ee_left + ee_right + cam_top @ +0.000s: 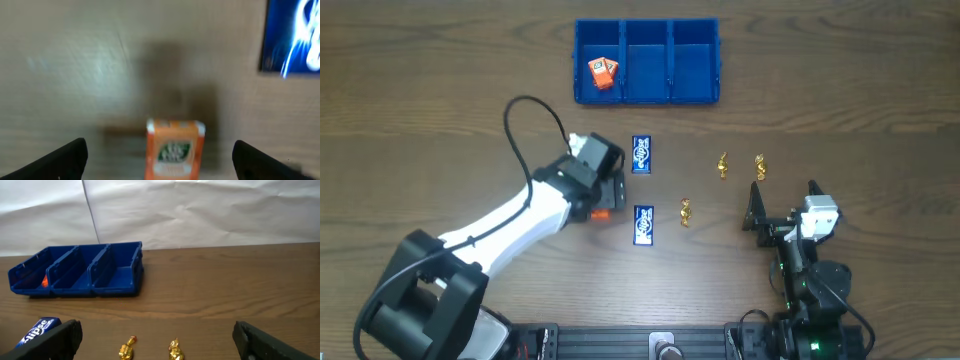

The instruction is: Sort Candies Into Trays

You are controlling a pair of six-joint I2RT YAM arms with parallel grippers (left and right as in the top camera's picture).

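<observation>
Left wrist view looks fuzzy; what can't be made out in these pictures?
Orange box: left wrist view, blurred, lower end cut by the edge.
Blue packet: same view, cut by the edge.
Orange candies in tray: right wrist view, mostly behind the tray wall.

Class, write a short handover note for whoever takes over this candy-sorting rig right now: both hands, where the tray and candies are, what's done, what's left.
Left hand: open, low over an orange box on the table, with a finger on each side, not gripping.
Right hand: open and holding nothing, at the table's right near the gold candies.
Blue tray: two orange boxes in its left compartment.
On the table: two blue packets and three gold candies.
Done: two orange boxes sorted.
Left: the third orange box, both blue packets and all the gold candies.
</observation>
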